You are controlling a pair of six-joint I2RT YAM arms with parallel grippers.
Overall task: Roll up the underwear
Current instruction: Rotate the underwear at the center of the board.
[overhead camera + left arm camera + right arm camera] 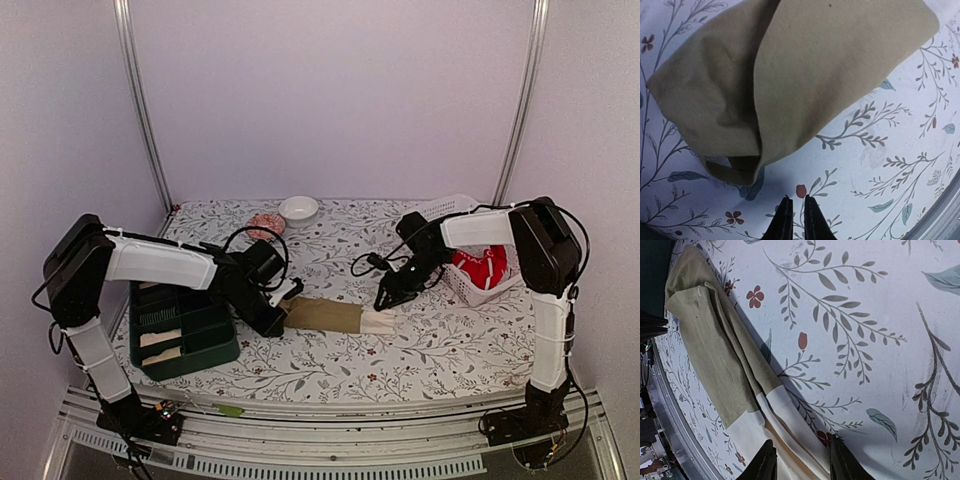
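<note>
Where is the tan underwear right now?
In the top view the tan underwear lies as a folded strip at centre-front of the table, between the left gripper and right gripper, right of the green tray.

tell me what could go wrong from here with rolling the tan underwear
1. The left hand is nearly closed on nothing, just short of the end of the tan underwear. It may push the cloth along instead of catching it.
2. The long fold gapes open at that end, so a roll started there could come out loose or skewed.
3. The right hand straddles the cream band with its jaws open. Closing there could bunch the layers.
</note>
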